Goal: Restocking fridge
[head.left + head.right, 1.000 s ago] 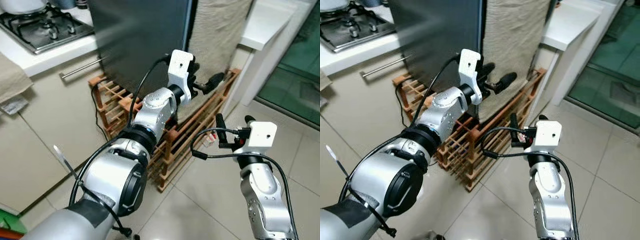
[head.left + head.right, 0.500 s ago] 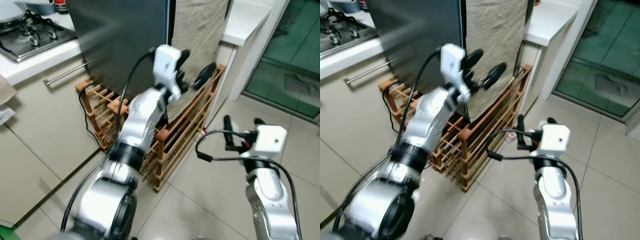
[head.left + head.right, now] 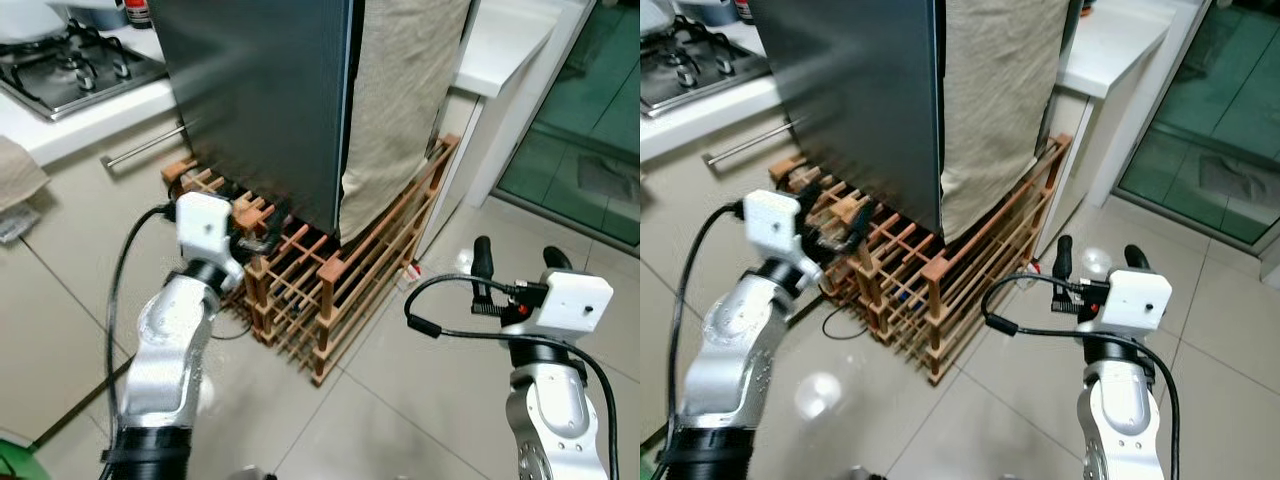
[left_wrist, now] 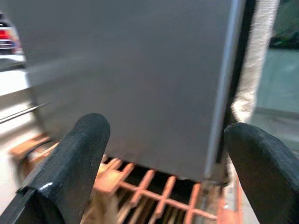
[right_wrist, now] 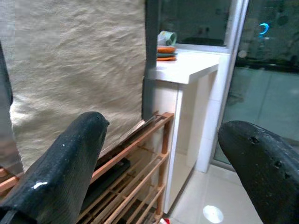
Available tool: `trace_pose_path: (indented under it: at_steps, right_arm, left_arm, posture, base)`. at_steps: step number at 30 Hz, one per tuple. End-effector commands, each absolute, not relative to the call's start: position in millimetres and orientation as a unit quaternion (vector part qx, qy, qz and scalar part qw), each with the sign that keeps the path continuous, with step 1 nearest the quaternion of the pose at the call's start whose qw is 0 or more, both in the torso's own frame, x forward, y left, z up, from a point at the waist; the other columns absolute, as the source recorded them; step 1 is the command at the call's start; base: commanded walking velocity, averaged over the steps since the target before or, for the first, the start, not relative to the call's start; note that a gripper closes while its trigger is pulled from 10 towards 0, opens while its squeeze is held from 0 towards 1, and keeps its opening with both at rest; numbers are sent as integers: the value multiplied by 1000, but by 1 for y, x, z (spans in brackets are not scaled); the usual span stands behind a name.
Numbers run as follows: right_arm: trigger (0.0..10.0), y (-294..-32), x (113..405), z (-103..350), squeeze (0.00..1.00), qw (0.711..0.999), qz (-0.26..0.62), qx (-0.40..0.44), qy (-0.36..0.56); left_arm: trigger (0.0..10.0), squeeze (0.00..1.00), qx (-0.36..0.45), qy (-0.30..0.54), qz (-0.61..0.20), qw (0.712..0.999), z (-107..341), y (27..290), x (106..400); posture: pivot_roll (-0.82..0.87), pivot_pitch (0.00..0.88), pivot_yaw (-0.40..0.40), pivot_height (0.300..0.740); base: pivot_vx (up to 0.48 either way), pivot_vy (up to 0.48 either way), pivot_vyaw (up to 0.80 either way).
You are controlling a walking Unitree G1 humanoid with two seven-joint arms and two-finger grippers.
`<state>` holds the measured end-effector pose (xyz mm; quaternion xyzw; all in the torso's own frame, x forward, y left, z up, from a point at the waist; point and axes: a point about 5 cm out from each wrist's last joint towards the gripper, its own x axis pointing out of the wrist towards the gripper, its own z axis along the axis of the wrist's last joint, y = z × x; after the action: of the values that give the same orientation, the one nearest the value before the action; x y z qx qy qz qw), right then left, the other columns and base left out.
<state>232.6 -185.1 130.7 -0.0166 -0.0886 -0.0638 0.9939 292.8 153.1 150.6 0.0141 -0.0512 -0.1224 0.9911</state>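
Note:
The dark grey fridge (image 3: 265,100) stands on a wooden slatted rack (image 3: 335,265), with a beige cloth (image 3: 400,95) hanging down its right side. My left gripper (image 3: 838,228) is low, in front of the rack's left end and below the fridge's bottom edge. It is open, and in the left wrist view its fingers (image 4: 70,163) stand wide apart with the fridge face (image 4: 140,70) between them. My right gripper (image 3: 518,262) hovers over the floor to the right of the rack, open and holding nothing. Its fingers (image 5: 60,163) frame the rack's right end and the white counter's side.
A gas hob (image 3: 70,60) sits on the counter at the left, with a drawer handle (image 3: 140,148) below it. A white counter (image 3: 510,45) stands right of the fridge, holding a cup and orange dishes (image 5: 166,44). A glass door (image 3: 590,130) is at far right.
My left arm has moved from in front of the cloth across to the left. The right gripper has stayed roughly put; the camera shifted.

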Motion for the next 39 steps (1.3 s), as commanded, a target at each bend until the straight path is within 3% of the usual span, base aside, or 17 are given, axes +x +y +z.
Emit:
trace_pose_path:
  at_steps: [1,11,16,19,21,24,25,29,34,39]
  right_arm:
    - [10000,-188,239,128,0,995,-58,-23,-80]
    - [10000,-190,252,129,0,994,-62,-24,-84]
    - [10000,-185,256,129,0,995,-44,-22,-84]
    - [10000,-181,258,132,0,995,-31,-19,-90]
    - [10000,-189,252,137,0,992,-57,-7,-108]
    - [10000,-193,246,138,0,991,-68,-7,-116]
    - [10000,-195,235,139,0,989,-75,-16,-123]
    - [10000,-195,227,135,0,990,-80,-16,-119]
    - [10000,-192,236,136,0,989,-77,-19,-121]
    - [10000,-189,249,145,0,988,-57,-34,-139]
  left_arm:
    - [10000,0,25,-61,-132,989,160,135,302]
    - [10000,0,11,-63,-111,992,170,133,308]
    - [10000,0,16,-61,-97,993,171,135,309]
    - [10000,0,28,-48,-61,997,165,146,308]
    - [10000,0,15,-34,26,999,153,184,292]
    - [10000,0,13,-36,34,999,150,192,282]
    - [10000,0,14,-55,30,998,151,198,267]
    - [10000,0,28,-80,15,996,153,191,257]
    - [10000,0,15,-98,-48,994,162,164,262]
    - [10000,0,-8,-135,-85,987,177,153,264]
  posture:
    - [-95,0,24,740]
    - [-107,0,37,740]
    - [-108,0,40,740]
    - [-106,0,41,740]
    - [-102,0,39,740]
    - [-97,0,35,740]
    - [-89,0,28,740]
    - [-78,0,15,740]
    - [-78,0,14,740]
    - [-92,0,29,740]
  base:
    - [0,0,-788]
    - [0,0,-787]
    - [0,0,0]
    - [0,0,0]
    - [0,0,0]
    - [0,0,0]
    - [0,0,0]
    - [0,0,0]
    - [0,0,0]
    - [149,0,0]
